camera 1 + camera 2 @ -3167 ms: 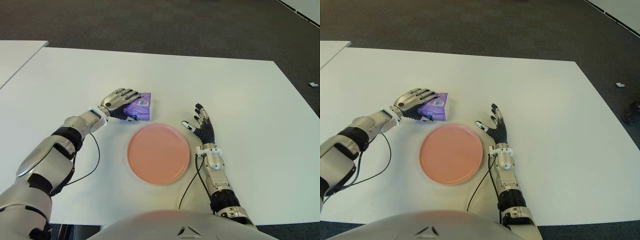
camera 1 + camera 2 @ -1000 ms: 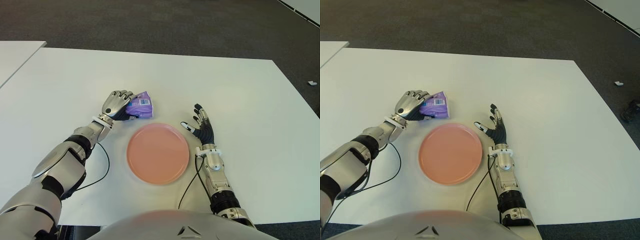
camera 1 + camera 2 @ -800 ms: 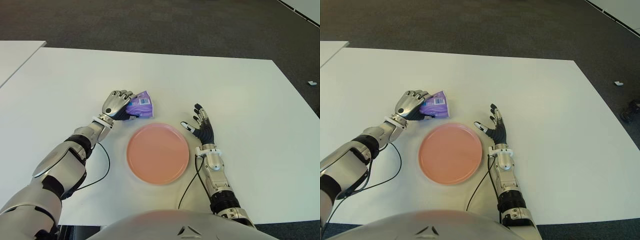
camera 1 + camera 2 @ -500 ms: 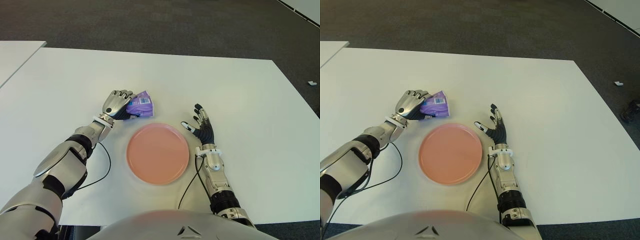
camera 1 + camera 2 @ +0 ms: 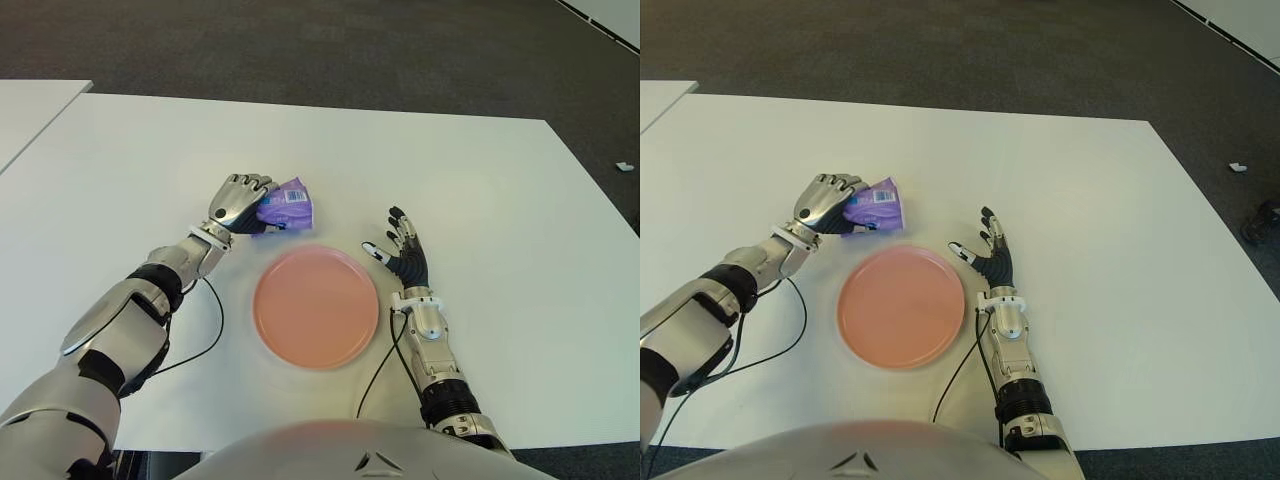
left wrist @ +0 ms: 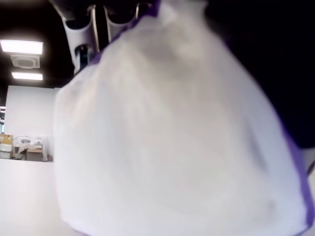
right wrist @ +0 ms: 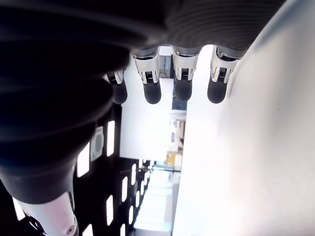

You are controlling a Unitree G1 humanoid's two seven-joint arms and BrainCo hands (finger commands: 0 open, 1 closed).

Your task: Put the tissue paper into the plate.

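One tissue paper pack (image 5: 286, 204), purple wrapper with a printed label — clasped in the left hand (image 5: 238, 203), whose fingers curl over its near edge. In the left eye view the pack sits just beyond the far-left rim of the pink plate (image 5: 316, 306), near it but not over it; whether it is clear of the white tabletop (image 5: 480, 190) or touching it cannot be told. The plate holds nothing. The right hand (image 5: 402, 256) shows just beside the plate's right edge, fingers spread and holding nothing.

Right eye view — same layout: pack (image 5: 878, 208) in the left hand (image 5: 828, 203), outside the plate (image 5: 902, 305); right hand (image 5: 987, 255) to the plate's right, apart from the rim.

Left wrist view — the pack (image 6: 172, 132) fills nearly the whole picture as a pale bulk with a purple margin, pressed close to the palm; fingertips (image 6: 98, 24) show at its far edge, consistent with a closed grasp.

Right wrist view — four fingers (image 7: 150, 88) extend straight, nothing between them, the tabletop (image 7: 256, 147) alongside.

Status, as a judgement: grasp achieved; carrying the pack over the plate and releasing it there remain to be done.
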